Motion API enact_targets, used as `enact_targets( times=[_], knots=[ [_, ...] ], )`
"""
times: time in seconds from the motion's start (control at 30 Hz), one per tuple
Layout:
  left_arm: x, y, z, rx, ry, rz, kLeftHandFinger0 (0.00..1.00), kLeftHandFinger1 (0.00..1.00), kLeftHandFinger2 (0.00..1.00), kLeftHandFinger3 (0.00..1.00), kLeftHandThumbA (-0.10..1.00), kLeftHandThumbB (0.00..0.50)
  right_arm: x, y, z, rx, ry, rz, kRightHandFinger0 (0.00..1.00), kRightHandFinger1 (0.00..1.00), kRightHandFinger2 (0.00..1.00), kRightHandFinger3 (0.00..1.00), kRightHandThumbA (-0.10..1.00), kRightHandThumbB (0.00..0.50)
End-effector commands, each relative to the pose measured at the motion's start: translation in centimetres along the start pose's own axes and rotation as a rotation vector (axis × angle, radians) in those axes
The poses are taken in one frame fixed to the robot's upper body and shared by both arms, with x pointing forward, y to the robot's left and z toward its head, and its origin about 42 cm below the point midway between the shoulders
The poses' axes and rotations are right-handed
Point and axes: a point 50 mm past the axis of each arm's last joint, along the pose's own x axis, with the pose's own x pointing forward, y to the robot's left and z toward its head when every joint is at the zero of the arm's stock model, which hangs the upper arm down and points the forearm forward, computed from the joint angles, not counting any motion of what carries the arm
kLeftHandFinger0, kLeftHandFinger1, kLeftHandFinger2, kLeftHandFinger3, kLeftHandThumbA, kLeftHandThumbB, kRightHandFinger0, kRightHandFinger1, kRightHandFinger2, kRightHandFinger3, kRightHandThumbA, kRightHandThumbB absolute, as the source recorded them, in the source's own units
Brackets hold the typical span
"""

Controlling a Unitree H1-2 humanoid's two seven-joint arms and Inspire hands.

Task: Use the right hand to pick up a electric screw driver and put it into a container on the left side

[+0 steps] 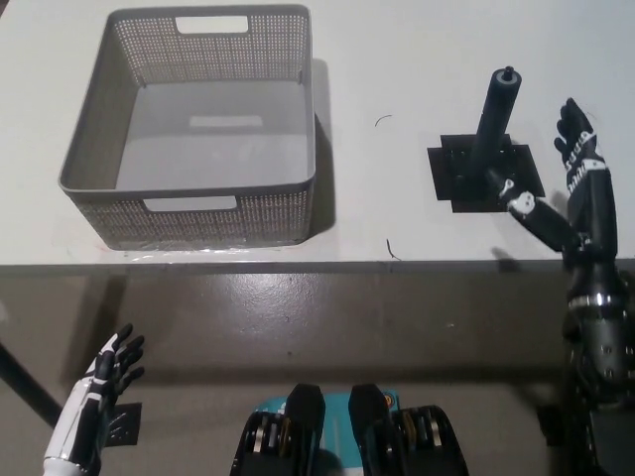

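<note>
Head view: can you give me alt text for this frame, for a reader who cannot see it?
The black right hand, open, is raised beside an upright electric screwdriver standing on a black base plate, not yet gripping it. An empty grey basket sits on the white table to the left. The white left hand rests open below the table edge.

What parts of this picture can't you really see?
Head view only:
- The white left hand: its arm is cut off by the bottom edge.
- The electric screwdriver: its lower end is partly covered by the black right hand.
- The gray basket: its near inside wall is hidden by its own rim.
</note>
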Motion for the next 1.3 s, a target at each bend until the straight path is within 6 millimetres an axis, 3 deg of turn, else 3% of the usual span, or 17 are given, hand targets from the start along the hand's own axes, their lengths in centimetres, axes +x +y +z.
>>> enact_targets(
  times=[0.0, 0.27, 0.4, 0.63, 0.8, 1.27],
  knots=[
    [-0.1, 0.6, 1.1, 0.005, -0.064, 0.009, 1.0, 1.0, 1.0, 1.0, 1.0, 0.201, 3.6, -0.5, 0.9, 0.031, -0.021, -0.04, 1.0, 1.0, 1.0, 1.0, 0.99, 0.387],
    [-0.2, 0.7, 1.0, 0.014, -0.06, -0.003, 1.0, 1.0, 1.0, 1.0, 1.0, 0.208, 6.3, -0.2, -1.1, 0.0, 0.098, -0.031, 1.0, 1.0, 1.0, 1.0, 1.0, 0.443],
    [-0.3, 0.6, 0.9, 0.016, -0.06, -0.012, 1.0, 1.0, 1.0, 1.0, 1.0, 0.184, 7.7, 0.3, -1.8, 0.005, 0.142, -0.023, 1.0, 1.0, 1.0, 1.0, 1.0, 0.442],
    [-0.4, 0.6, 0.9, 0.025, -0.057, -0.023, 1.0, 1.0, 1.0, 1.0, 1.0, 0.184, 9.7, 1.1, -3.0, 0.004, 0.187, -0.01, 1.0, 1.0, 1.0, 1.0, 1.0, 0.448],
    [-0.5, 0.8, 0.6, 0.029, -0.057, -0.029, 1.0, 1.0, 1.0, 1.0, 1.0, 0.185, 10.9, 1.7, -3.4, 0.016, 0.233, -0.012, 1.0, 1.0, 1.0, 1.0, 1.0, 0.5],
    [-0.6, 0.9, 0.8, 0.048, -0.058, -0.042, 1.0, 1.0, 1.0, 1.0, 1.0, 0.229, 13.3, 2.3, -3.1, 0.014, 0.296, 0.015, 1.0, 1.0, 1.0, 1.0, 1.0, 0.5]
  ],
)
